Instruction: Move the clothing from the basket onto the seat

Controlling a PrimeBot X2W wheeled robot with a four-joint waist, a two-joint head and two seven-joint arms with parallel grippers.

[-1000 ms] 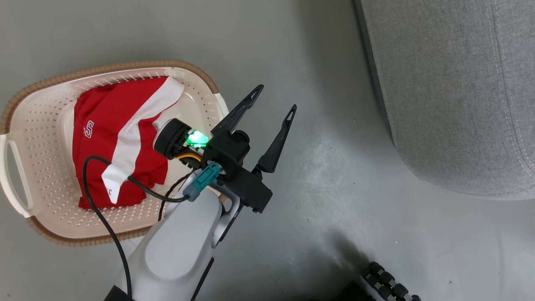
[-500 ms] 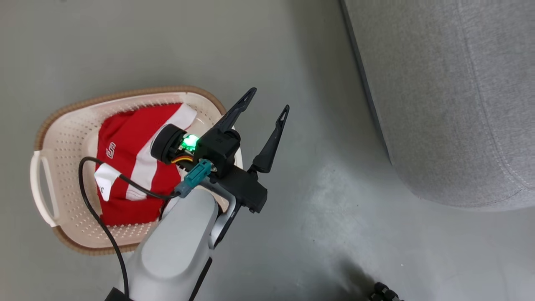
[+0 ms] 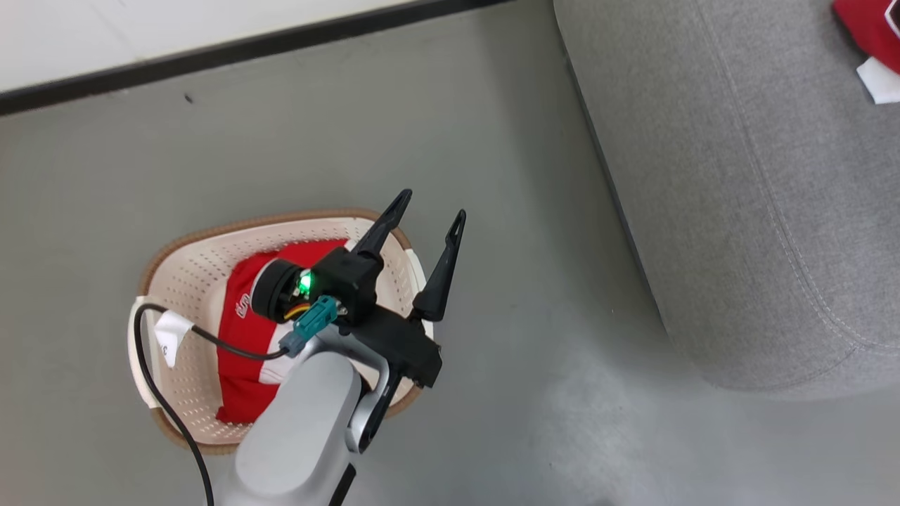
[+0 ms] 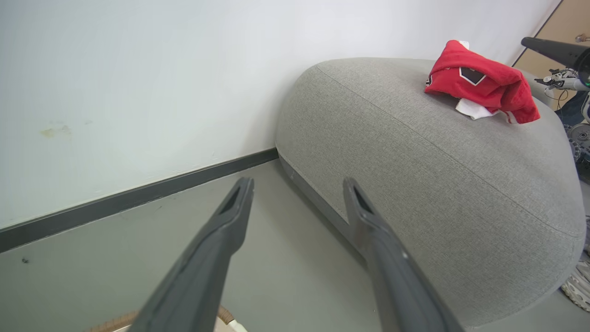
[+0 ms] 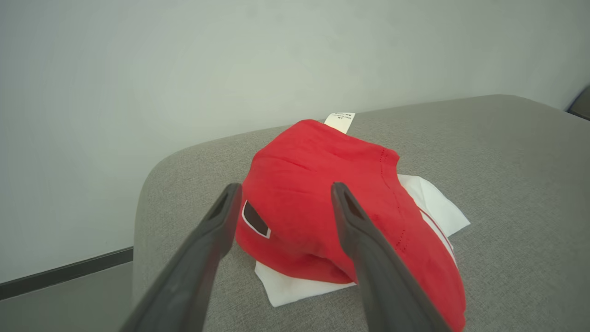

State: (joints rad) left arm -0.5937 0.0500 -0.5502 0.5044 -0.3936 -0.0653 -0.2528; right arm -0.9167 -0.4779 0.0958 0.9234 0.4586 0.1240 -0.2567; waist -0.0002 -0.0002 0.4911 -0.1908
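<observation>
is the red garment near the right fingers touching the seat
Touching: the right wrist view shows the red garment lying slumped on the seat, with no gap beneath.

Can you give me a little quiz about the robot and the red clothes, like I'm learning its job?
1. True or false: the basket is empty.
2. Pick one. The right gripper is: A) shut on cloth, B) open, near the garment on the seat, C) down inside a bucket.
3. Fill in: the seat is the colour ___.

Key
1. False: a second garment lies in it.
2. B
3. Grey
</observation>
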